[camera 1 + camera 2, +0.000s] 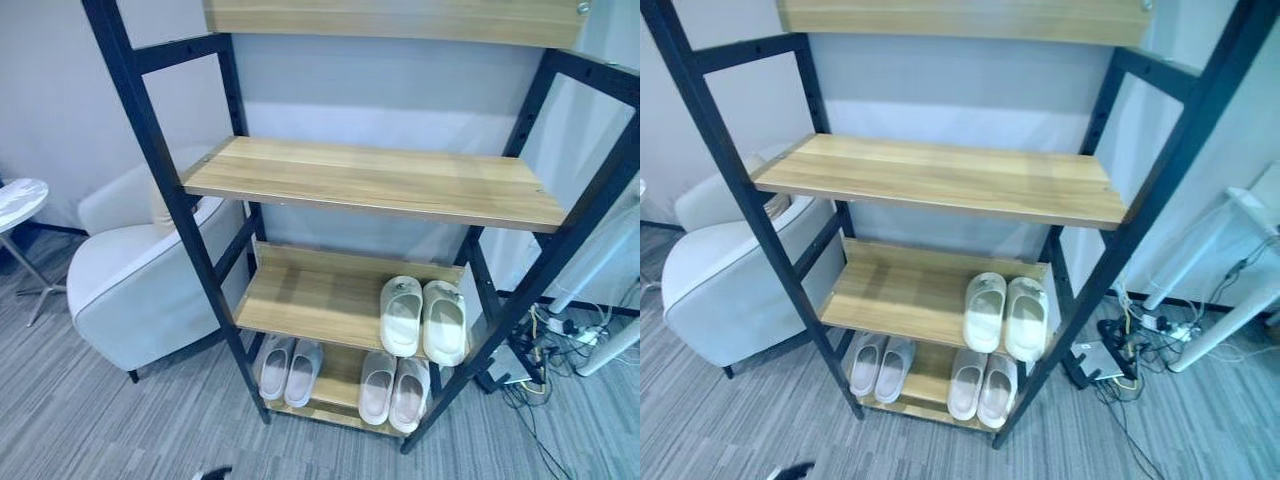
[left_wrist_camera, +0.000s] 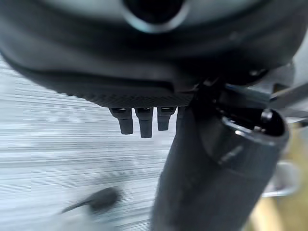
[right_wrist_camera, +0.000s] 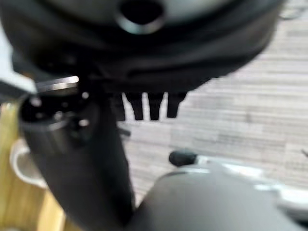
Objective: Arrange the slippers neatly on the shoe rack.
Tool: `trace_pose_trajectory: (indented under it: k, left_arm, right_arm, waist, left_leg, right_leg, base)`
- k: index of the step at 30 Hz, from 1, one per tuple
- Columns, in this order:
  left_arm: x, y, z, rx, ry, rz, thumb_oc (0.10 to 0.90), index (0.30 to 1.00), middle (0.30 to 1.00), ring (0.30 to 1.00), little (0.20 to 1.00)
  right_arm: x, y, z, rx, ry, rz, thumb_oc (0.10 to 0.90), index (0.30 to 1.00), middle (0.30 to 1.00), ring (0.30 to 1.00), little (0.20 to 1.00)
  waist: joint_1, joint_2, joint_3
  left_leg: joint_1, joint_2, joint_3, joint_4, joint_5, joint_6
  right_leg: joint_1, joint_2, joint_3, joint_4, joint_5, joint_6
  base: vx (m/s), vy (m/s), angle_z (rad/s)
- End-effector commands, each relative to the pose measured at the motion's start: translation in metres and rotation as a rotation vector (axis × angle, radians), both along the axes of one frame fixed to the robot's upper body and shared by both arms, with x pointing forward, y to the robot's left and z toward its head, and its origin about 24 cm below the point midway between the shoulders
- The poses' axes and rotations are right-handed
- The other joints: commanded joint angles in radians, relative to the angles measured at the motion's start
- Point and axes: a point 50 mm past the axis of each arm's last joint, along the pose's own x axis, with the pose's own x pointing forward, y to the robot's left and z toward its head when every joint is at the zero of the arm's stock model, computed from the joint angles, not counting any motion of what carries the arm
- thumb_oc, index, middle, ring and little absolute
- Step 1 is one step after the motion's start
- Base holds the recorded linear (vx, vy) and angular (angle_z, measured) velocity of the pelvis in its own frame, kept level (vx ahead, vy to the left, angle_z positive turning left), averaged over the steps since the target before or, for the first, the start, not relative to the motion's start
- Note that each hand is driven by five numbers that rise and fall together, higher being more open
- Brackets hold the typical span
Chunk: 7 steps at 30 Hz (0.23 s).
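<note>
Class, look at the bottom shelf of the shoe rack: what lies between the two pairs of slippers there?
Only bare wood: the left pair and right pair stand apart on the bottom shelf, as both eye views show.

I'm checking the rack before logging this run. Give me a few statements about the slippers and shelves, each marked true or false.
1. A cream pair sits on the middle shelf. True.
2. The upper shelf holds slippers. False: it is bare.
3. Two pairs sit on the bottom shelf. True.
4. The left robot hand holds a slipper. False: its fingers hang straight, holding nothing.
5. An armchair stands right of the rack. False: left.
</note>
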Motion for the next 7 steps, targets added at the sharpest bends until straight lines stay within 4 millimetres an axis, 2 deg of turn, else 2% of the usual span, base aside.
trace_pose_trajectory:
  k: [1, 2, 4, 7]
  left_arm:
    - [0.007, 0.006, 0.001, 0.040, 0.019, -0.013, 0.800, 0.900, 0.900, 0.900, 0.900]
    - [-0.007, 0.008, -0.001, 0.053, 0.081, -0.005, 0.800, 0.900, 0.900, 0.900, 0.900]
    - [-0.019, 0.010, -0.001, 0.064, 0.140, 0.003, 0.800, 0.900, 0.900, 0.900, 0.900]
    - [-0.020, 0.011, -0.001, 0.062, 0.122, 0.080, 0.800, 0.900, 0.900, 0.900, 0.900]
  right_arm:
    - [0.022, -0.006, 0.004, 0.007, -0.073, -0.049, 0.800, 0.900, 0.900, 0.900, 0.900]
    - [0.027, -0.006, 0.005, 0.016, -0.100, -0.067, 0.800, 0.900, 0.900, 0.900, 0.900]
    - [0.030, -0.003, 0.005, 0.033, -0.105, -0.075, 0.800, 0.900, 0.900, 0.900, 0.900]
    - [0.035, -0.007, 0.006, 0.030, -0.122, -0.115, 0.800, 0.900, 0.900, 0.900, 0.900]
  waist:
    - [0.005, 0.007, -0.010]
    - [0.004, 0.007, -0.012]
    - [0.006, 0.008, -0.018]
    - [0.007, 0.010, -0.027]
  left_leg:
    - [-0.028, -0.032, 0.003, 0.004, -0.035, -0.015]
    - [-0.023, -0.032, 0.010, 0.004, -0.038, -0.014]
    - [-0.015, -0.030, 0.026, 0.004, -0.044, -0.014]
    - [-0.005, -0.025, 0.041, 0.004, -0.048, -0.014]
  right_leg:
    - [-0.018, 0.021, -0.037, 0.013, -0.039, 0.043]
    - [-0.017, 0.022, -0.028, 0.013, -0.038, 0.043]
    - [-0.016, 0.025, -0.014, 0.013, -0.041, 0.043]
    - [-0.015, 0.027, 0.000, 0.013, -0.044, 0.043]
  base:
    - [0.02, -0.002, -0.19]
    - [0.02, -0.003, -0.25]
    - [0.03, -0.006, -0.23]
    - [0.04, -0.015, -0.27]
